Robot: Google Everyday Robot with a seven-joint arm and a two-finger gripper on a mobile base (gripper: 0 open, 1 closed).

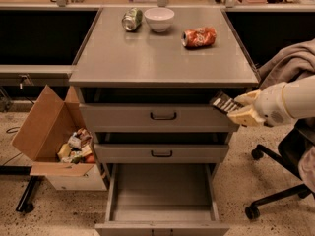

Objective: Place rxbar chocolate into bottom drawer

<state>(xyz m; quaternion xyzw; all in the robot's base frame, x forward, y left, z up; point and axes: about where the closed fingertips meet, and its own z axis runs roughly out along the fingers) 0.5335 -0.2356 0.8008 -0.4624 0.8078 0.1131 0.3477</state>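
Note:
My gripper (236, 107) comes in from the right on a white arm and is shut on the rxbar chocolate (224, 103), a flat black bar with pale print. It holds the bar in the air beside the cabinet's right front corner, level with the top drawer front. The bottom drawer (162, 188) is pulled open below and to the left of the bar, and its grey floor is bare.
On the grey cabinet top (147, 58) lie a crushed orange can (199, 37), a white bowl (159, 18) and a green can (132, 19). An open cardboard box (54, 141) of snacks stands at the left. An office chair (283, 181) stands at the right.

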